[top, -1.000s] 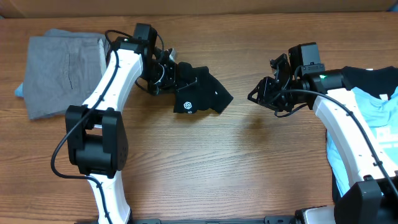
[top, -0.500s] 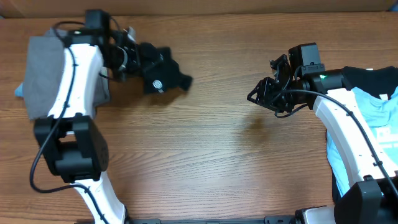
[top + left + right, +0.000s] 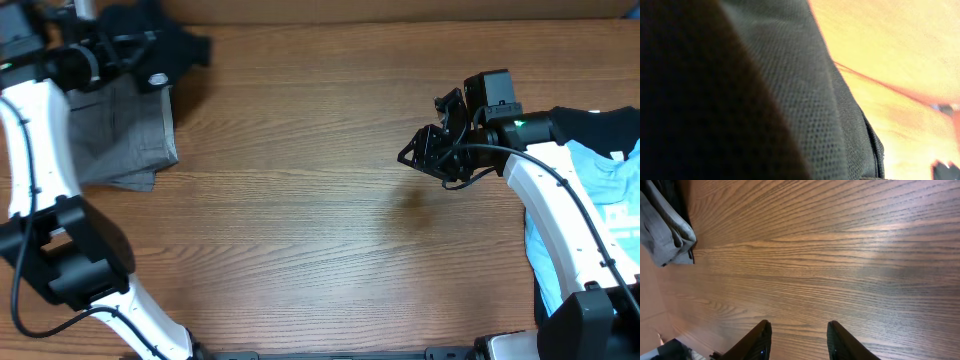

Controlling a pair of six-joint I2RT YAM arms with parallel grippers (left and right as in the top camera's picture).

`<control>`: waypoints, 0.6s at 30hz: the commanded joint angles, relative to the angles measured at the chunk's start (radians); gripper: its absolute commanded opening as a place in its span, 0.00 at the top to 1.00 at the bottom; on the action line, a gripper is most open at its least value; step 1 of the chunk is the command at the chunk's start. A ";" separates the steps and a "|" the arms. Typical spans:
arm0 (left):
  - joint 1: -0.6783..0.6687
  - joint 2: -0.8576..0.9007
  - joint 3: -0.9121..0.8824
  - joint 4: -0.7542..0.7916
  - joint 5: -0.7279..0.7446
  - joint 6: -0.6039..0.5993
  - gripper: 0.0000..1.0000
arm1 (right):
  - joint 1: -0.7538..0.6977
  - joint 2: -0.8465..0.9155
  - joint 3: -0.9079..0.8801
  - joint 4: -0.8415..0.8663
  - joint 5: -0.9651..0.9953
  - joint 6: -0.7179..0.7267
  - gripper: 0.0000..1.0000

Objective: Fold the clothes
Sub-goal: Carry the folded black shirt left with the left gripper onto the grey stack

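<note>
Along the lower part of the overhead frame the wooden surface (image 3: 300, 250) lies bare between the two arm bases. In the right wrist view, the two dark fingers (image 3: 761, 339) of the right end effector (image 3: 797, 340) stand apart at the bottom edge, open, with only wood grain between and beyond them. At the upper left of that view a grey T-shirt (image 3: 665, 235) lies folded on the surface.

Further up the overhead frame, at mid-height on the right, the right end effector (image 3: 410, 158) hangs over the wood, pointing left and holding nothing. Beside its arm, at the right edge, a light blue T-shirt (image 3: 605, 175) lies spread, with a dark garment (image 3: 590, 122) just above it.

At the upper left the grey T-shirt (image 3: 120, 130) lies folded flat. Above it, at the top edge, the left end effector (image 3: 128, 52) is closed on the black T-shirt (image 3: 178, 48), which is bunched up, overlapping the grey one's top right corner in the picture. Its small white logo (image 3: 158, 78) faces the camera.

The left wrist view is almost filled by the black T-shirt (image 3: 790, 90) pressed close to the lens; a strip of surface (image 3: 900, 45) shows at the upper right.
</note>
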 commanded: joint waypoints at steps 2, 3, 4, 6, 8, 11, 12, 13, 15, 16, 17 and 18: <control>0.063 -0.002 0.027 -0.001 -0.020 0.023 0.96 | -0.003 0.000 0.009 -0.011 0.007 -0.011 0.60; 0.075 0.009 0.025 -0.013 -0.021 0.023 0.95 | -0.003 0.000 0.009 -0.014 0.007 -0.011 0.60; 0.085 0.020 0.025 -0.029 -0.021 0.027 0.90 | -0.003 0.000 0.009 -0.017 0.007 -0.011 0.60; 0.100 0.053 0.025 -0.076 -0.047 0.030 0.75 | -0.003 0.000 0.009 -0.022 0.007 -0.011 0.60; 0.106 0.081 0.025 -0.127 -0.102 0.030 0.47 | -0.003 0.000 0.009 -0.027 0.007 -0.010 0.60; 0.114 0.113 0.025 -0.214 -0.201 0.031 0.30 | -0.003 0.000 0.009 -0.036 0.007 -0.010 0.60; 0.118 0.117 0.024 -0.239 -0.221 0.034 0.27 | -0.003 0.000 0.009 -0.038 0.007 -0.010 0.60; 0.122 0.120 0.024 -0.261 -0.236 0.034 0.24 | -0.003 0.000 0.009 -0.040 0.007 -0.010 0.60; 0.130 0.120 0.024 -0.293 -0.247 0.039 0.19 | -0.003 0.000 0.009 -0.045 0.007 -0.011 0.60; 0.136 0.119 0.025 -0.308 -0.246 0.045 0.13 | -0.003 0.000 0.009 -0.047 0.007 -0.011 0.60; 0.142 0.116 0.026 -0.324 -0.246 0.045 0.12 | -0.003 0.000 0.009 -0.048 0.007 -0.011 0.60; 0.147 0.113 0.026 -0.338 -0.246 0.045 0.11 | -0.003 0.000 0.009 -0.050 0.007 -0.011 0.60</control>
